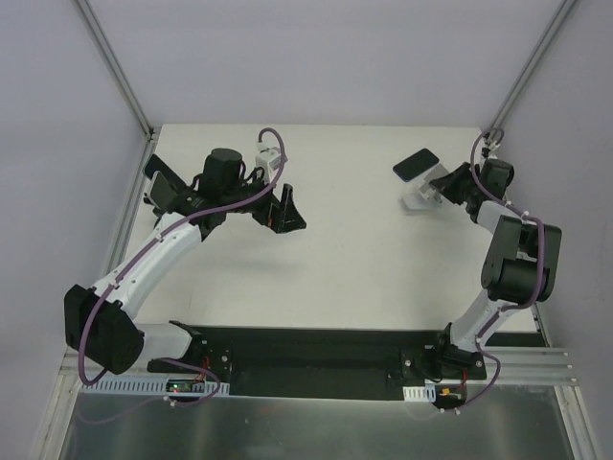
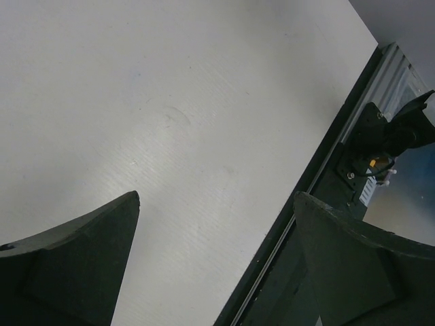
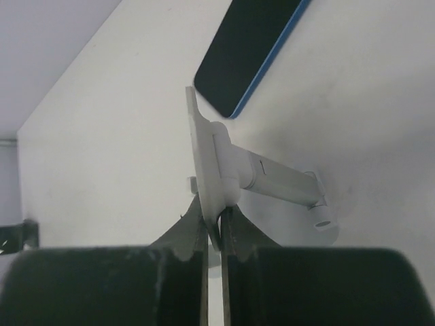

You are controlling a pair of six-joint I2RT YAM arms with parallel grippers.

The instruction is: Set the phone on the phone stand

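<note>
The left hand [image 2: 216,198] hovers spread and empty above the white desk [image 2: 170,102]. The right hand [image 3: 212,224] pinches the upright plate of the white stand [image 3: 272,178], and the blue-edged phone [image 3: 248,51] lies just beyond it.

Both arms share one build. The left arm [image 1: 158,251] and the right arm [image 1: 508,251] have white tubular links between bulky black joint housings. A purple cable [image 1: 124,287] runs along each and loops free by the wrist. The left gripper [image 1: 283,213] is black, its fingers [image 2: 75,265] broad matte wedges with blunt tips. On the right gripper [image 3: 212,227] the black fingers show straight inner edges. The black bases [image 1: 436,364] carry small screws and an orange-yellow connector [image 2: 372,163].
</note>
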